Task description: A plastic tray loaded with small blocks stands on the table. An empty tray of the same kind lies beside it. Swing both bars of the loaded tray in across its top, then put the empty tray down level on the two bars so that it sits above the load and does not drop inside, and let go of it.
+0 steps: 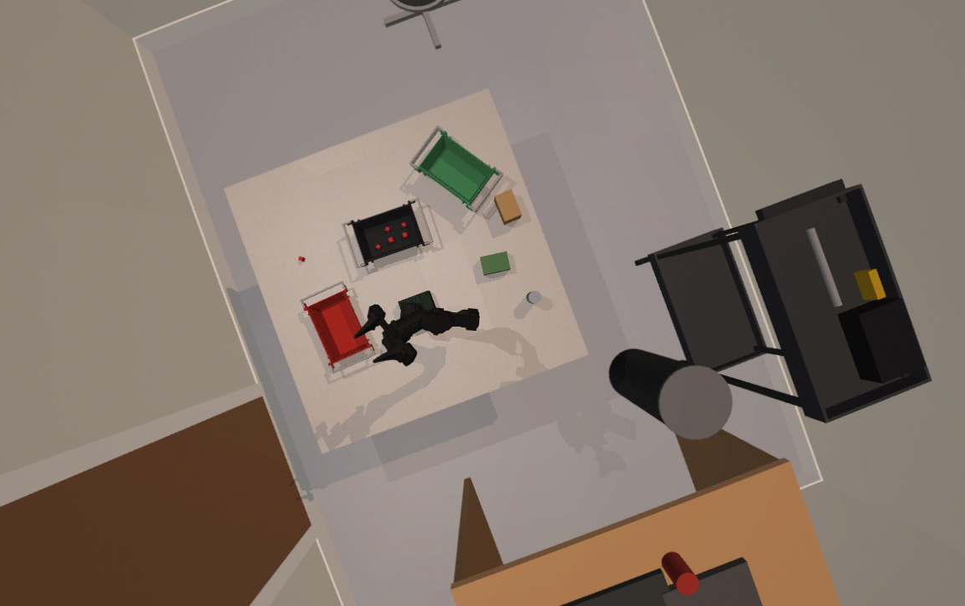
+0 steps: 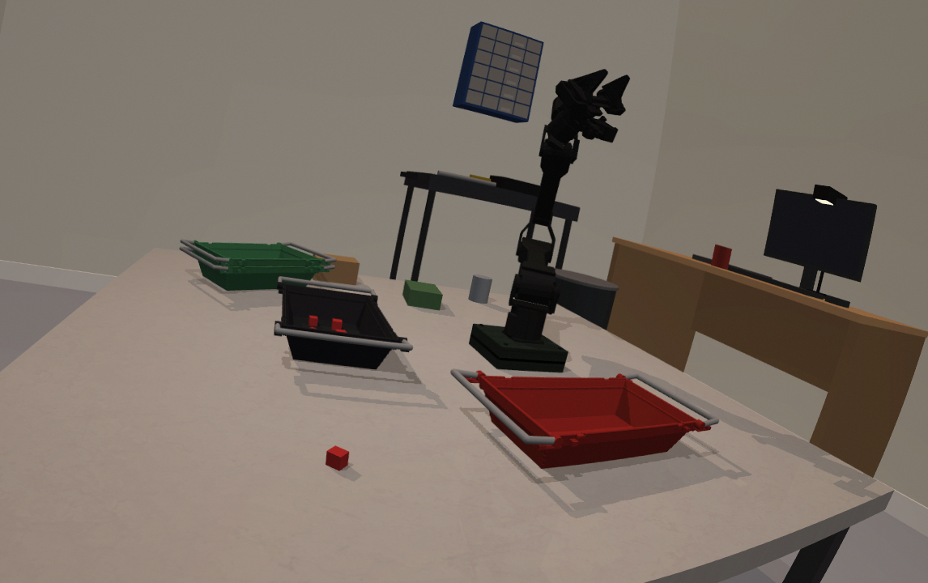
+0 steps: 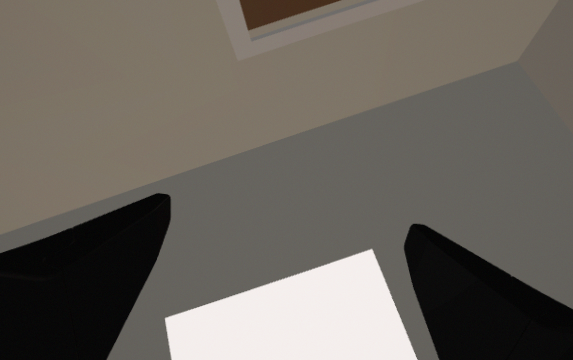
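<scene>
A black robot arm (image 2: 546,217) stands upright at the centre of the exterior view, its gripper (image 2: 602,81) raised high near the top of the frame with the fingers spread wide and nothing between them. In the wrist view the two dark fingertips frame only wall and ceiling.

Just left of centre, the black tray (image 2: 337,329) loaded with small red blocks (image 2: 313,321) sits on the pale table (image 2: 163,449), a wire bar (image 2: 340,338) lying along its near rim and another along its far rim. From above, both bars sit outside the tray's ends.

At lower right of centre lies the empty red tray (image 2: 583,420), its bars out over its ends too. It rests just in front of the arm's base (image 2: 496,354).

A green tray (image 2: 257,262) sits at the far left of the table. One loose red cube (image 2: 337,457) lies alone toward the bottom of the frame, well apart from the trays.
</scene>
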{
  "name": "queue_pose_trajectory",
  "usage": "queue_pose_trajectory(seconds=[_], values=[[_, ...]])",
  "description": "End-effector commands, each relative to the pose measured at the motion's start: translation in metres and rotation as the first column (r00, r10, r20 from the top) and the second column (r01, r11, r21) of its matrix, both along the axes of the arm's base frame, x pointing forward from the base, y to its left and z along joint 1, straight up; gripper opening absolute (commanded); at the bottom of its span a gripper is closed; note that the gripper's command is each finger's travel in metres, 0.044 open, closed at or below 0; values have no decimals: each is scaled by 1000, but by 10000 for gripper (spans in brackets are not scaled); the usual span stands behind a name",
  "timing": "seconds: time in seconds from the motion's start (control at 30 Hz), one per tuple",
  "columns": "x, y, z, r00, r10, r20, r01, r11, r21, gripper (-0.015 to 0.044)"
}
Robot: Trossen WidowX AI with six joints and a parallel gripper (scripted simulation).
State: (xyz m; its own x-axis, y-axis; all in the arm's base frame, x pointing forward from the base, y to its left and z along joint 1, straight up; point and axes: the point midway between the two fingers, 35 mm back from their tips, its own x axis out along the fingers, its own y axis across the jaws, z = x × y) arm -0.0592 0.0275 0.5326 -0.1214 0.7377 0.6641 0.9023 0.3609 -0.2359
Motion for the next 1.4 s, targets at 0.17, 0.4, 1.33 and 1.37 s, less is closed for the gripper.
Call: queue_pose_trajectory(seconds=[0.17,0.4,1.33,1.37], values=[[0,0,0,1000,0,0,0,1000,0,243],[46,66,1,932,24,-361,-96,978,-184,86],[368,217,-229,-880,44,-473,152,969,-194,86],[377,215,-243,-909,103,-403,202,957,-210,86]])
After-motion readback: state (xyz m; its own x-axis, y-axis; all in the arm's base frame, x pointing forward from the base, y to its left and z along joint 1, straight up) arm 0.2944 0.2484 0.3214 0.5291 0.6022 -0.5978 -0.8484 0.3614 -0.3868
